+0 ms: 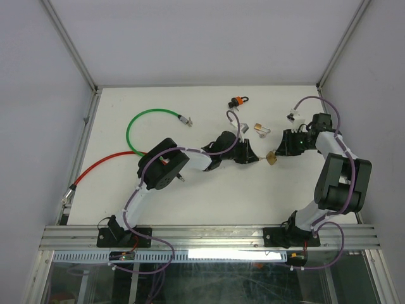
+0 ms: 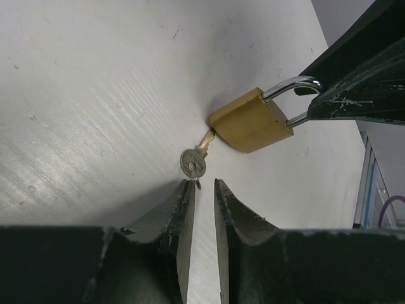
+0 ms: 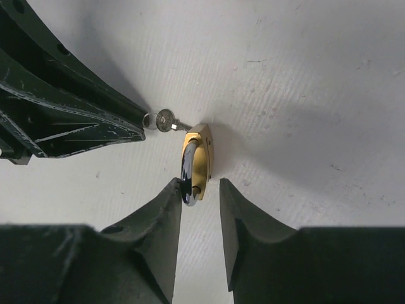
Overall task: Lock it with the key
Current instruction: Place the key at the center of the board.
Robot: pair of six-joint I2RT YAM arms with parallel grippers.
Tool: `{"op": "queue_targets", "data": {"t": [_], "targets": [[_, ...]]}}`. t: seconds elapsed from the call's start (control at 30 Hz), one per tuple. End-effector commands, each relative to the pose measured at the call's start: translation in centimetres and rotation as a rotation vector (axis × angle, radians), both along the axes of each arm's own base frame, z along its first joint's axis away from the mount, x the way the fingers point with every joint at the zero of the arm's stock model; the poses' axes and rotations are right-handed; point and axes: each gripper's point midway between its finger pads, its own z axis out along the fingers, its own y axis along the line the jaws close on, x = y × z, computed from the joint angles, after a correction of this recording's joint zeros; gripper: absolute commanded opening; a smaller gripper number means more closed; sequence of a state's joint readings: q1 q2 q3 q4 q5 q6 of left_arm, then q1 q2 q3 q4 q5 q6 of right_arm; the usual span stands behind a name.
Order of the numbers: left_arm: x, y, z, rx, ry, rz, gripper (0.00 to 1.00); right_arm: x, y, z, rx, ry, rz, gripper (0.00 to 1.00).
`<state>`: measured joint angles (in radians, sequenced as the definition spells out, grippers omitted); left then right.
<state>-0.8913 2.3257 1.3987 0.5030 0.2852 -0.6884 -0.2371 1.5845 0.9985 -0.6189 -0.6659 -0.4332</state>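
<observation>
Far left of the white table [image 1: 190,202]: a red cable [image 1: 101,166] runs in from the left edge. A green cable [image 1: 136,123] loops beside it, its metal end pointing right.

Left arm: reaches right across the middle of the table. The left gripper [image 2: 202,185] is low over the surface, jaws narrowly parted with nothing between them. The fingertips stop just short of the key's head, and the small ring on the head lies at the tip of one finger.

Key [image 2: 192,162]: silver, on the table at centre, between the two grippers. Its blade is seated in the base of the padlock.

Padlock [image 2: 250,120]: brass body, steel shackle [image 2: 292,83], immediately right of the key at mid-table. The shackle points right, towards the right arm.

Right gripper [image 3: 200,187]: reaches in from the right, jaws partly parted with the shackle in the gap. The shackle touches one finger, and a clear gap shows at the other in the right wrist view.

Far side, beyond the grippers: an orange-and-black clip [image 1: 237,101], then a small brass-and-silver item [image 1: 261,128].
</observation>
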Motion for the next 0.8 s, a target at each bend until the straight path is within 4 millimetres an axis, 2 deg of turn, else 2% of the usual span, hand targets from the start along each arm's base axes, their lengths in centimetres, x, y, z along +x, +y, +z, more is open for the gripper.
{"op": "queue_targets", "data": {"t": [0.0, 0.17, 0.4, 0.57, 0.7, 0.77], "targets": [[0.9, 0.0, 3.6, -0.01, -0.112, 0.033, 0.22, 1.7, -1.4, 1.4, -0.049, -0.072, -0.022, 0.34], [1.2, 2.1, 6.2, 0.011, -0.222, 0.079, 0.31, 2.0, -2.4, 2.5, -0.088, -0.129, -0.052, 0.4], [1.1, 5.6, 10.4, 0.031, -0.398, 0.14, 0.41, 2.4, -3.0, 4.6, -0.106, -0.227, -0.069, 0.42], [-0.2, 8.5, 13.5, 0.016, -0.535, 0.151, 0.5, 2.4, -3.1, 5.6, -0.105, -0.278, -0.07, 0.42], [-1.6, 10.9, 14.3, 0.018, -0.604, 0.147, 0.58, 2.3, -2.4, 6.6, -0.081, -0.329, -0.033, 0.42], [-2.3, 12.1, 14.0, 0.032, -0.615, 0.146, 0.62, 2.0, -1.5, 7.4, -0.05, -0.374, 0.012, 0.42]]}}
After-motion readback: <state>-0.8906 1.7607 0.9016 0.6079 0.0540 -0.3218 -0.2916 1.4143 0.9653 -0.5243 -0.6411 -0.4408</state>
